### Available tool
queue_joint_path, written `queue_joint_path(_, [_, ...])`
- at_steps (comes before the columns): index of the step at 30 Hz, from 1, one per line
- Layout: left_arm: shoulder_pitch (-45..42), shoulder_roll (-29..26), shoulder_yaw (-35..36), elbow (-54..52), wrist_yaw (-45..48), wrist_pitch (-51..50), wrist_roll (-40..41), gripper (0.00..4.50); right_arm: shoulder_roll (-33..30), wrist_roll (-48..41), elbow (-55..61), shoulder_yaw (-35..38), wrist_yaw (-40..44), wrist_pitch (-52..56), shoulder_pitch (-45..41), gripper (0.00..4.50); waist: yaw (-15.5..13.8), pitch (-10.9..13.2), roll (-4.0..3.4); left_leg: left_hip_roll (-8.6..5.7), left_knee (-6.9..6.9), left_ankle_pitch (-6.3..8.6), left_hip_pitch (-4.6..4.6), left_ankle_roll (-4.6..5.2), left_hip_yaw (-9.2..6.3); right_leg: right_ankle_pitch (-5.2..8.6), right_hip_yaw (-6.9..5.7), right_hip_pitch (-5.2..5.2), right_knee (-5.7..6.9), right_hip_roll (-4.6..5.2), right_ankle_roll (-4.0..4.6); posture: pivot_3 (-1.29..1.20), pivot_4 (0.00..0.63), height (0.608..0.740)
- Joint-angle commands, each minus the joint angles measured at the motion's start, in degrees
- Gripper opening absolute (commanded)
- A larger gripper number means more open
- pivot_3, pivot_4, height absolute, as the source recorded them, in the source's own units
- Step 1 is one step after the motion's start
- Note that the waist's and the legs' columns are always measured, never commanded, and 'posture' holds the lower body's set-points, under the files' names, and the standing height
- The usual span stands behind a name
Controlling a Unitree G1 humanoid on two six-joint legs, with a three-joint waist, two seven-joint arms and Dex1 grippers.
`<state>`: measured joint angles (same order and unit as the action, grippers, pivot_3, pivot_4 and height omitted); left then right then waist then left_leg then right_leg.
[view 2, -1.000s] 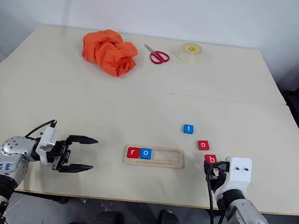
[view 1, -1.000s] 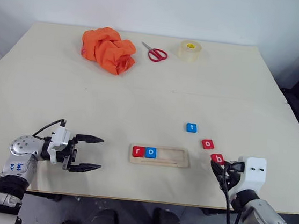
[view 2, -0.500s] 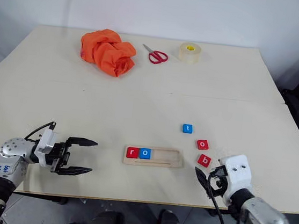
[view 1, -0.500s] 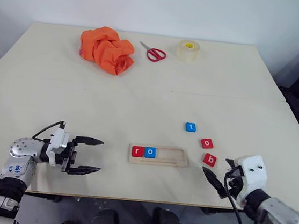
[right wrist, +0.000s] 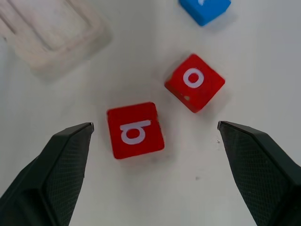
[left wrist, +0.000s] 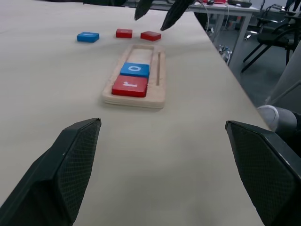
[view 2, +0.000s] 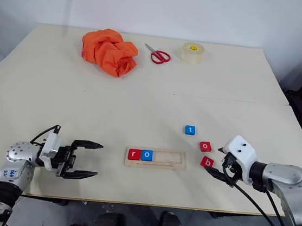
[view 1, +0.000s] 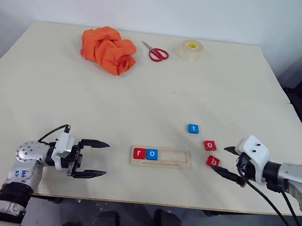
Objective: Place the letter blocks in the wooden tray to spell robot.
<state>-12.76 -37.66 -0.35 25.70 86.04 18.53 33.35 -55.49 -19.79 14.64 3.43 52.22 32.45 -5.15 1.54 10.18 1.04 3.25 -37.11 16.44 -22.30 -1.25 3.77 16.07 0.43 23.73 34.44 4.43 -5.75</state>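
The wooden tray, near the table's front edge, holds red r and blue o. Red b, red o and blue t remain on the table right of it. The right gripper hovers beside b, jaws wide, empty; the left gripper is likewise spread and empty.

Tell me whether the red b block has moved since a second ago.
Yes. The red b block has slid slightly left, toward the wooden tray, and the open right gripper has let go of it.

2 letter blocks sit at the wooden tray's left end; 3 lie right of it.
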Motion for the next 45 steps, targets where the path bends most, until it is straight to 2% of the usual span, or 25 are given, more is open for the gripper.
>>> queue_joint_path(1, [1.44,0.35,1.43,-2.43,3.2,0.75,-0.3,4.5,-0.27,1.56,-2.41,-2.34,2.49,-1.49,-2.94,4.44,-0.01,0.01,-0.01,0.0,0.0,0.0,0.0,0.0,0.0,0.0,0.0,0.0,0.01,0.0,0.0,0.0,0.15,0.74])
queue_joint_path(5, [2.24,0.75,2.09,-3.41,2.26,0.69,-0.54,4.5,-0.5,3.45,-4.24,-4.66,3.49,-2.39,-4.38,3.52,0.0,0.01,-0.01,0.0,-0.03,0.01,0.0,-0.02,0.0,0.0,0.0,0.01,0.02,0.01,0.0,0.0,0.15,0.74])
queue_joint_path(11, [3.11,1.29,2.75,-4.69,1.6,0.43,-1.06,4.5,-0.21,4.16,-2.88,-4.8,3.22,-1.84,-5.07,1.49,-0.01,0.0,-0.01,-0.01,-0.06,0.02,0.0,-0.03,0.0,0.01,0.0,0.0,0.05,0.04,0.01,0.0,0.15,0.74])
queue_joint_path(18, [2.34,1.84,2.93,-3.98,1.65,0.34,-1.65,4.5,-2.38,2.94,3.11,-2.31,4.36,0.4,-6.25,1.46,-0.02,0.01,-0.03,-0.01,-0.06,0.02,0.0,-0.03,0.0,0.0,0.0,0.01,0.07,0.04,0.0,0.0,0.15,0.74])
queue_joint_path(22, [1.5,2.42,2.67,-3.28,2.19,0.2,-2.0,4.5,-3.63,-0.15,8.7,-3.34,5.28,8.12,-12.51,1.46,0.16,0.02,-0.05,0.0,-0.08,0.02,0.02,-0.03,0.02,0.0,0.03,0.03,0.14,0.04,0.0,0.0,0.15,0.74])
queue_joint_path(26, [0.42,3.1,2.56,-2.39,2.45,0.45,-2.58,4.5,-3.19,-3.06,9.95,-11.45,11.65,14.06,-22.15,1.46,0.07,0.02,-0.05,0.07,-0.08,0.02,0.04,-0.04,-0.03,0.01,-0.03,0.03,0.19,0.0,0.02,0.0,0.15,0.74])
queue_joint_path(35, [0.65,4.19,2.91,-2.87,2.0,1.34,-3.22,4.5,5.89,6.11,4.08,-29.28,13.64,12.7,-39.25,1.46,0.11,0.02,-0.06,0.03,-0.12,0.05,-0.3,-0.09,0.1,0.0,0.01,0.56,0.56,0.05,0.01,0.0,0.15,0.74])
queue_joint_path(39, [2.04,4.36,3.25,-4.31,1.29,1.53,-3.18,4.5,7.28,8.29,3.45,-32.53,15.4,11.89,-41.34,1.46,0.05,0.02,-0.07,0.1,-0.32,0.04,-0.82,-0.09,0.08,0.0,-0.03,1.11,0.82,-0.03,0.0,0.0,0.15,0.74])
queue_joint_path(45, [4.68,4.64,3.86,-6.87,-0.26,1.61,-3.16,4.5,10.04,11.61,3.53,-36.52,15.33,11.71,-41.17,1.46,0.06,0.02,-0.07,0.09,-0.51,0.05,-0.88,-0.09,0.1,0.02,-0.03,1.17,1.01,-0.01,0.02,0.0,0.15,0.74])
